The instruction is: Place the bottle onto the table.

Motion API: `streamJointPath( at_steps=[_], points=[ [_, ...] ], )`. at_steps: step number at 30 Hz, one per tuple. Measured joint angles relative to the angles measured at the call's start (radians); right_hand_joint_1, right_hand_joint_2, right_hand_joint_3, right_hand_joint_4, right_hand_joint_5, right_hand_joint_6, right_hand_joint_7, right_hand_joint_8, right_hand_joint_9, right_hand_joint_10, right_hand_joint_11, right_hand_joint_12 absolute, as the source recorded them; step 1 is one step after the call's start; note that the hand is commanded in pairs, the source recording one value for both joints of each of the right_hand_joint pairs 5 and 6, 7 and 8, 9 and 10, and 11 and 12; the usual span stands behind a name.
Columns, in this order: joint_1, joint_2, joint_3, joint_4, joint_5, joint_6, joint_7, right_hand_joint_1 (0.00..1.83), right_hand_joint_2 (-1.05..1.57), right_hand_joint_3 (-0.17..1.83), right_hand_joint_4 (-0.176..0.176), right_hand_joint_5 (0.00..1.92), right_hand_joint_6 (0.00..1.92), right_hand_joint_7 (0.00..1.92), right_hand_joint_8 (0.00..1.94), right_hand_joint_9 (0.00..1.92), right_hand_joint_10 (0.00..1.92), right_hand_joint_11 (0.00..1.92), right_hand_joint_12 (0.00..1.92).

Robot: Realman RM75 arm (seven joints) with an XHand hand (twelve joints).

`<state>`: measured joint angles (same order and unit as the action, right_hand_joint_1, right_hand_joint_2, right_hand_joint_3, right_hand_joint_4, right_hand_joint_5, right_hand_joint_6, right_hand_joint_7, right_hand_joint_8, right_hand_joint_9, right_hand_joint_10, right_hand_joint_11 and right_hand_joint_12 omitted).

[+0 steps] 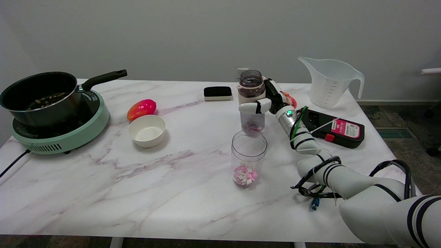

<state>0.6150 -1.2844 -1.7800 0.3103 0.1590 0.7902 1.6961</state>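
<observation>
On the marble bench (pixel 103 193), toward its far middle: uncapped clear bottle (pixel 252 101) standing upright, base down on or just at the surface (contact hard to judge from this angle), a few pink and white bits at its bottom. Robot hand (pixel 267 100) wrapped around the bottle's waist from the right, one white finger (pixel 255 106) laid across the front, the rest hidden behind. Just in front, nearer the camera: clear cup (pixel 248 157) holding pink and white cubes, apart from the bottle. Behind and to the left, small black block (pixel 217 93). Right of the arm, black device with a red label (pixel 336 128); beyond it, clear measuring jug (pixel 330 82). Something orange (pixel 290 100) partly hidden behind the wrist. Far left: black saucepan (pixel 41 96) atop a mint-green hob (pixel 65 136); nearby, red-orange fruit (pixel 141 108) and white bowl (pixel 146 130), close together.
</observation>
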Motion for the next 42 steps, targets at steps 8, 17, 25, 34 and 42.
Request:
streamJointPath(
  at_steps=[8, 17, 25, 34, 42],
  points=[
    [-0.005, -0.001, 0.006, 0.003, 0.012, 0.023, -0.014, 1.35, -0.22, 1.54, 0.0, 1.18, 1.18, 1.52, 1.52, 1.3, 1.3, 1.14, 1.14],
    [-0.017, 0.002, 0.013, 0.02, 0.02, 0.038, -0.03, 1.34, -0.36, 1.44, 0.0, 0.93, 0.93, 1.37, 1.37, 1.19, 1.19, 1.08, 1.08],
    [-0.027, 0.004, 0.014, 0.028, 0.025, 0.045, -0.038, 1.36, -0.42, 1.27, 0.0, 0.71, 0.71, 1.18, 1.18, 0.93, 0.93, 0.91, 0.91],
    [-0.036, 0.006, 0.011, 0.032, 0.026, 0.045, -0.043, 1.34, -0.58, 1.29, 0.0, 0.57, 0.57, 0.89, 0.89, 0.65, 0.65, 0.76, 0.76],
    [-0.043, 0.005, 0.008, 0.033, 0.028, 0.045, -0.045, 1.34, -0.61, 1.3, 0.0, 0.52, 0.52, 0.84, 0.84, 0.63, 0.63, 0.74, 0.74]
  ],
)
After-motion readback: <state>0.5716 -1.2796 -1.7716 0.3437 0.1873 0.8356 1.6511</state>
